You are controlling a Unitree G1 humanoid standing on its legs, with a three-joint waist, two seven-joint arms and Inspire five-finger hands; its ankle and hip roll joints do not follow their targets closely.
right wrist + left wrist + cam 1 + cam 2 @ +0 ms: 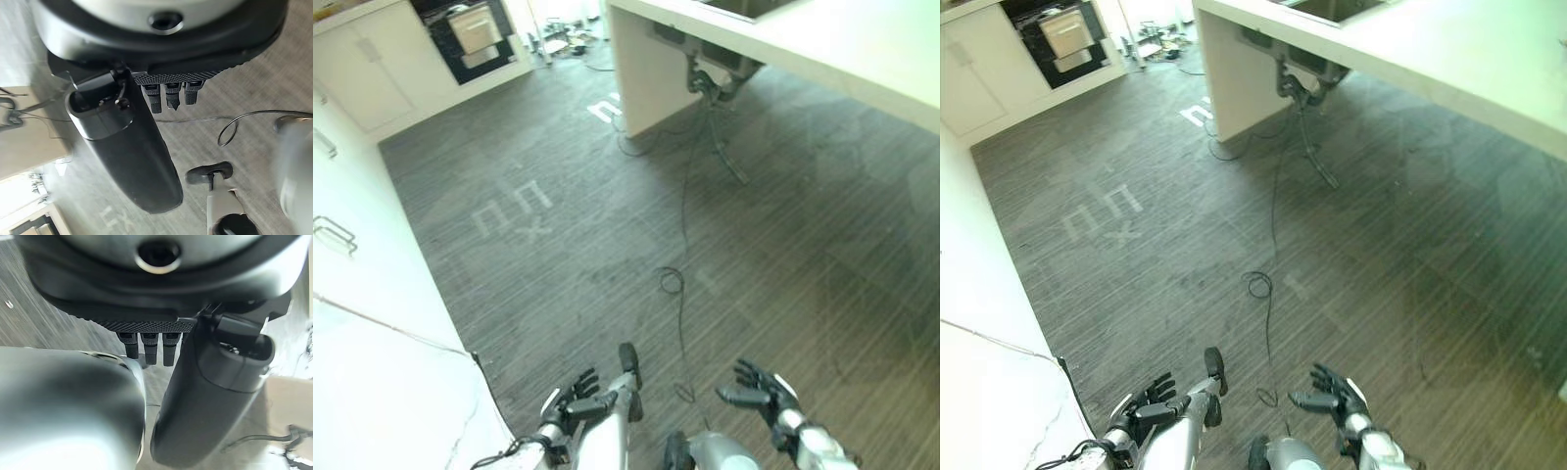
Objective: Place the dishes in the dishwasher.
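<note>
Left hand (pixel 576 394): well above the floor, near the white cabinet front on the robot's left; fingers loosely spread, holding nothing.
Right hand (pixel 759 389): well above the floor, apart from the left hand; fingers relaxed and slightly bent, holding nothing.
Floor (pixel 558 245): dark striped carpet, pale marks near its far left part; a thin dark cord (pixel 682 294) runs along it from under the bench toward the hands, with a small loop midway.
Bench (pixel 822 49): white, along the far right edge of the floor; pipes (pixel 710 88) hang beneath it at the corner nearest the middle of the floor.
Cabinets (pixel 352 255): white fronts along the left edge of the floor, with metal handles (pixel 335 233).
Dark appliance (pixel 470 34): set in the far-left cabinet run, its front shut; possibly the dishwasher, too far off to be sure. Contents cannot be told.
Dishes: none can be made out on the floor, in either hand, or on the visible part of the bench.
Step in hand (judgement): finding dishes and the dishwasher; nothing grasped yet, task at its start.
Doing it well (judgement): raise the view toward the top of the bench to find dishes; keep both hands free and relaxed until then; step clear of the cord on the floor.
</note>
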